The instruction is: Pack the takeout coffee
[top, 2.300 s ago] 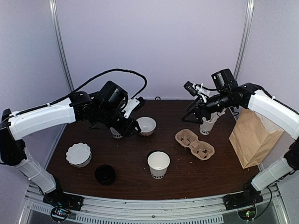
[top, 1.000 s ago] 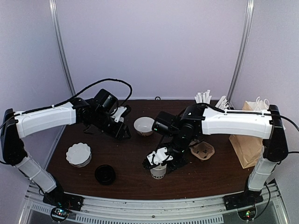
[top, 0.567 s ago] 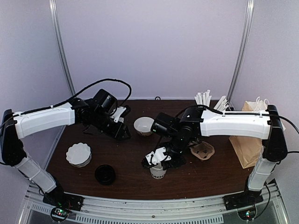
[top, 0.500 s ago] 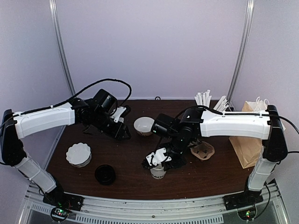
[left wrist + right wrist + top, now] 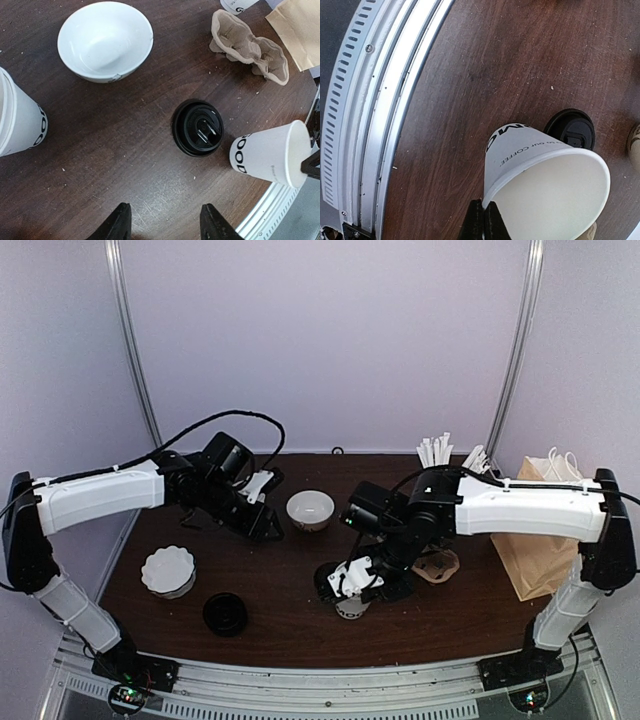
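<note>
The takeout coffee is out of view; no lidded cup shows. My right gripper (image 5: 345, 583) (image 5: 483, 220) is shut on the rim of a lidless white cup with black print (image 5: 351, 606) (image 5: 540, 165) (image 5: 272, 154), which is upright over the table's front. A black lid (image 5: 225, 613) (image 5: 198, 128) (image 5: 570, 128) lies flat on the table beside it. My left gripper (image 5: 272, 528) (image 5: 165, 222) hangs open above bare wood, with nothing between its fingers. A second printed white cup (image 5: 20, 122) stands at the left edge of the left wrist view.
A white bowl (image 5: 310, 508) (image 5: 105, 40) sits mid-table. A cardboard cup carrier (image 5: 436, 565) (image 5: 250, 45) and a brown paper bag (image 5: 535, 560) lie to the right. A cup of white sticks (image 5: 437, 450) stands behind them. A fluted white dish (image 5: 168, 570) is front left.
My right gripper has shut on the lidless cup's rim, then shifted a little right. The left arm has barely moved.
</note>
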Controlling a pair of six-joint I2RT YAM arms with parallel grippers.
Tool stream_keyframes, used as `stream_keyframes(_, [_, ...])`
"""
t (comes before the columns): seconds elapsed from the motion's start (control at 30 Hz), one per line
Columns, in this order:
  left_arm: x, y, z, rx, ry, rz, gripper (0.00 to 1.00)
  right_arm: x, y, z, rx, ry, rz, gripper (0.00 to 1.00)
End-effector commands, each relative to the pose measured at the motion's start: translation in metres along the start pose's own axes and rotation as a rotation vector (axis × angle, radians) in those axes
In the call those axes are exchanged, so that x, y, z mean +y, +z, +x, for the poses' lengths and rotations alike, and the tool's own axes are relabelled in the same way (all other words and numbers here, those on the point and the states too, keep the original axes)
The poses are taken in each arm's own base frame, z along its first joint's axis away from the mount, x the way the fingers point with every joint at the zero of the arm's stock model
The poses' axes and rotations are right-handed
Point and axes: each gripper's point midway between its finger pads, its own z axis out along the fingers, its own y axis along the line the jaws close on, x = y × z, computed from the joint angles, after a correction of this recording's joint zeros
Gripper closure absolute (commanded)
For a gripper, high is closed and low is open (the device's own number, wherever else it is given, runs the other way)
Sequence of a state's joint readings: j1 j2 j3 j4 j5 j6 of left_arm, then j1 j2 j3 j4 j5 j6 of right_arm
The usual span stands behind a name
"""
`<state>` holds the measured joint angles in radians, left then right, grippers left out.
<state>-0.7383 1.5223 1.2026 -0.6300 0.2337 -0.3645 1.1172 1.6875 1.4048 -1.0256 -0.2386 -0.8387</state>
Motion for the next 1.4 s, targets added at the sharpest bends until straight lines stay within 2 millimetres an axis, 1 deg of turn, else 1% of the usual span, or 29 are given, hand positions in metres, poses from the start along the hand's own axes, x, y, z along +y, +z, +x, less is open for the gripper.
stream_keyframes(0.0, [0.0,0.01,-0.002,0.035,0.038,0.015,0.51,0.012,-0.021,0.011,-0.002,-0.008,0.041,1.0])
stream_keyframes(0.1, [0.003,0.013,0.001,0.059,0.052,0.004,0.51,0.016,-0.02,0.014,-0.008,-0.009,0.049,1.0])
stream_keyframes(0.13, [0.003,0.014,0.001,0.061,0.053,0.003,0.51,0.014,-0.019,0.014,-0.012,-0.008,0.056,1.0])
stream_keyframes(0.33, [-0.001,0.02,-0.004,0.073,0.055,0.023,0.51,0.012,0.0,0.014,0.023,-0.006,0.015,1.0])
stream_keyframes(0.37, [-0.003,0.021,-0.005,0.075,0.06,0.032,0.51,0.012,0.001,0.014,0.026,-0.004,0.009,0.96])
stream_keyframes(0.43, [-0.006,0.022,-0.004,0.08,0.081,0.05,0.51,0.011,-0.001,0.013,0.023,0.0,0.015,0.78])
stream_keyframes(0.47, [-0.008,0.024,-0.004,0.084,0.093,0.056,0.5,0.01,-0.003,0.012,0.017,0.003,0.024,0.72])
stream_keyframes(0.5, [-0.008,0.024,-0.003,0.086,0.108,0.059,0.48,0.01,-0.01,0.01,0.002,0.002,0.03,0.67])
stream_keyframes(0.57, [-0.011,0.027,-0.002,0.091,0.145,0.075,0.47,0.014,-0.029,0.007,-0.033,-0.014,0.045,0.59])
stream_keyframes(0.63, [-0.014,0.03,-0.002,0.098,0.177,0.093,0.47,0.016,-0.058,0.005,-0.079,-0.022,0.075,0.52])
stream_keyframes(0.7, [-0.014,0.037,-0.001,0.12,0.204,0.094,0.46,0.013,-0.089,0.007,-0.132,0.004,0.105,0.48])
stream_keyframes(0.73, [-0.015,0.04,-0.003,0.13,0.22,0.087,0.42,0.01,-0.104,0.011,-0.158,0.031,0.12,0.47])
stream_keyframes(0.8, [-0.02,0.048,-0.003,0.158,0.249,0.088,0.42,0.001,-0.127,0.024,-0.203,0.107,0.148,0.45])
stream_keyframes(0.83, [-0.024,0.051,-0.003,0.167,0.272,0.09,0.42,-0.007,-0.134,0.032,-0.226,0.15,0.175,0.43])
stream_keyframes(0.9, [-0.03,0.054,-0.006,0.171,0.32,0.094,0.42,-0.026,-0.147,0.055,-0.287,0.277,0.244,0.39])
stream_keyframes(0.93, [-0.032,0.057,-0.006,0.171,0.35,0.104,0.42,-0.032,-0.149,0.065,-0.331,0.346,0.263,0.37])
stream_keyframes(0.97, [-0.034,0.061,-0.005,0.175,0.387,0.111,0.42,-0.039,-0.149,0.076,-0.374,0.415,0.285,0.36])
stream_keyframes(1.0, [-0.035,0.065,-0.003,0.181,0.439,0.117,0.42,-0.044,-0.146,0.087,-0.406,0.481,0.303,0.34])
stream_keyframes(1.1, [-0.031,0.077,-0.002,0.179,0.508,0.112,0.41,-0.052,-0.138,0.124,-0.5,0.644,0.348,0.32])
stream_keyframes(1.17, [-0.035,0.08,-0.002,0.172,0.524,0.137,0.41,-0.058,-0.132,0.147,-0.519,0.72,0.406,0.32])
stream_keyframes(1.23, [-0.041,0.083,-0.003,0.152,0.526,0.177,0.4,-0.059,-0.125,0.165,-0.507,0.766,0.442,0.31])
stream_keyframes(1.3, [-0.044,0.088,-0.003,0.141,0.521,0.2,0.4,-0.061,-0.127,0.175,-0.501,0.798,0.462,0.31])
stream_keyframes(1.37, [-0.046,0.094,0.0,0.15,0.514,0.223,0.39,-0.063,-0.128,0.173,-0.534,0.814,0.442,0.31])
